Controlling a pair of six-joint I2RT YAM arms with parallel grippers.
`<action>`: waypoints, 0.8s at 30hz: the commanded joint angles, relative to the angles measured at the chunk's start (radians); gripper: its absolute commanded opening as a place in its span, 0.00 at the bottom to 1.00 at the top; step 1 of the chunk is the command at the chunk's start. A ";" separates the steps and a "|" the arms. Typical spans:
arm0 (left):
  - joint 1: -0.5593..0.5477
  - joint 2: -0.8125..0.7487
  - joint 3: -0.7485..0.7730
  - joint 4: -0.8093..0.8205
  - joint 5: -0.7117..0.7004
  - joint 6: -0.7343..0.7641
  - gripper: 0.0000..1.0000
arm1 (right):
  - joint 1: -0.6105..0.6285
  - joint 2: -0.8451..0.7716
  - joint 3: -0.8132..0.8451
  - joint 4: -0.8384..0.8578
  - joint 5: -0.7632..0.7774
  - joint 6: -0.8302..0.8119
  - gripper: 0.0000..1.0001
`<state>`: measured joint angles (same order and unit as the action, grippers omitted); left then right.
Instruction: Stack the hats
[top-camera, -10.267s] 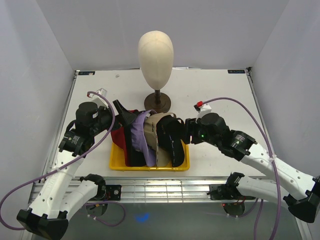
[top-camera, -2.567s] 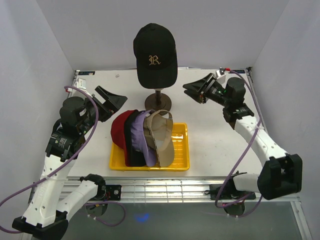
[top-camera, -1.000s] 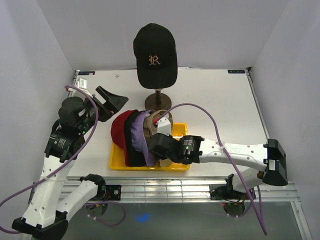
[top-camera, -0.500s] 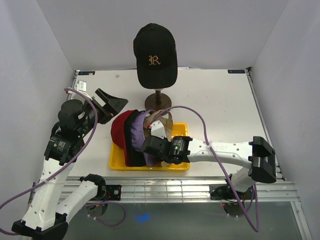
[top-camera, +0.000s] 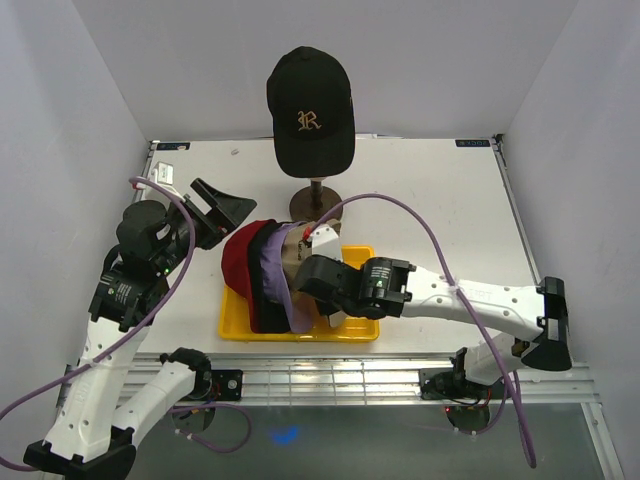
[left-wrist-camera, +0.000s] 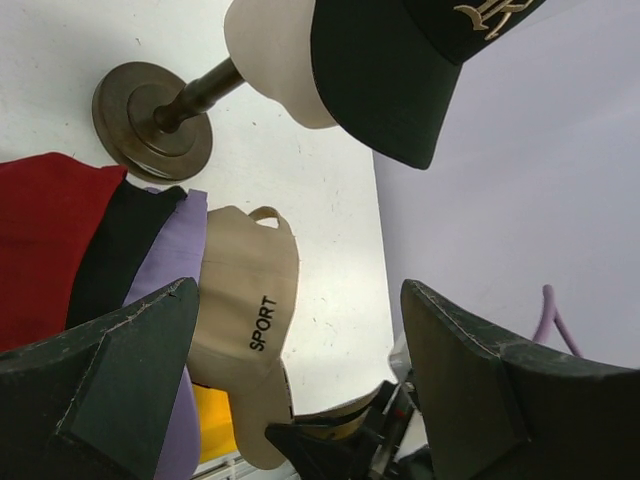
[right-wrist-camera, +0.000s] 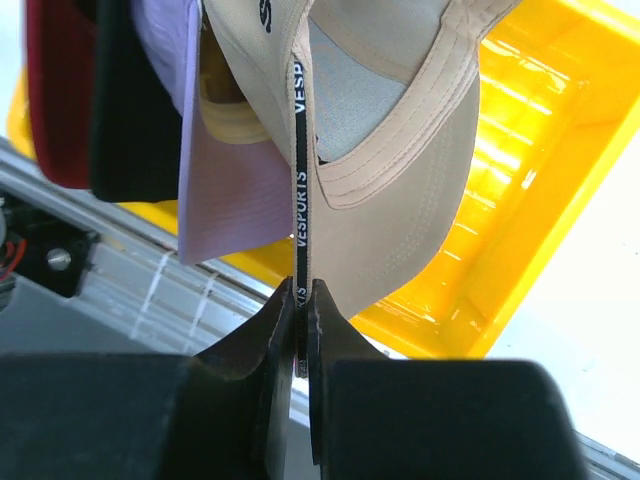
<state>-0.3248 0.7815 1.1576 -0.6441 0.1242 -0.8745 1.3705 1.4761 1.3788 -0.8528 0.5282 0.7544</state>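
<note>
Brim edge of the tan cap (right-wrist-camera: 400, 130) is pinched between the right fingers (right-wrist-camera: 287, 310), closed tight on it. The cap stands rightmost in a row with the lavender cap (right-wrist-camera: 230, 200), black cap (right-wrist-camera: 130, 100) and red cap (right-wrist-camera: 60, 90) in the yellow tray (right-wrist-camera: 520, 130), near on the counter (top-camera: 440, 200). The left fingers (top-camera: 225, 205) hang spread apart and empty, left of the tray.

The black hat (top-camera: 310, 100) hides nearly all of the mannequin head (left-wrist-camera: 264, 55)
</note>
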 joint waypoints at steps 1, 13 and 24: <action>-0.002 -0.010 0.007 0.020 0.020 -0.009 0.92 | 0.007 -0.053 0.072 -0.069 0.006 -0.007 0.08; -0.002 0.004 0.042 0.026 0.028 -0.018 0.92 | -0.020 -0.218 0.055 -0.131 -0.279 -0.082 0.08; -0.002 0.035 0.260 0.003 -0.163 -0.037 0.92 | -0.102 -0.264 0.210 0.024 -0.727 -0.118 0.08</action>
<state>-0.3248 0.8375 1.3289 -0.6521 0.0895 -0.8978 1.2861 1.2034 1.4883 -0.9710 -0.0261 0.6647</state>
